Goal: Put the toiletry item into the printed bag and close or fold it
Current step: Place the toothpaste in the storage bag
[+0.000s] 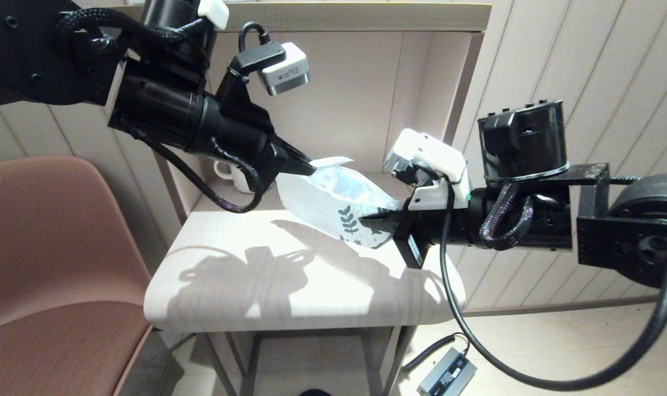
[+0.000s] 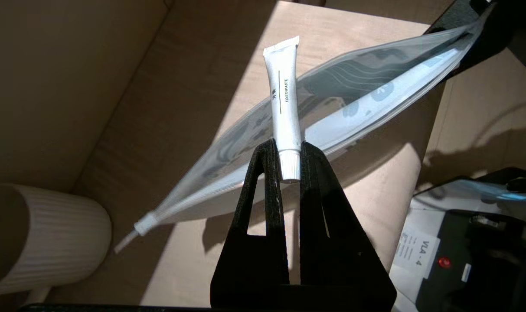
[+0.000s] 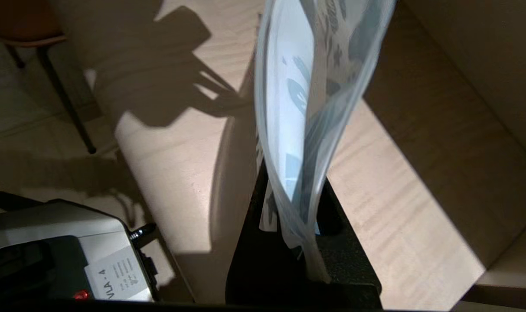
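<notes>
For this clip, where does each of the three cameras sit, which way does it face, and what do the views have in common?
Head view: on the robot's head, looking forward and down at the table; both arms show, left gripper, right gripper.
Left wrist view: behind the left fingers, which pinch the toothpaste tube.
Right wrist view: behind the right fingers, which clamp the printed bag.
Shared: all three show the bag; head and left wrist views also show the white mug.
</notes>
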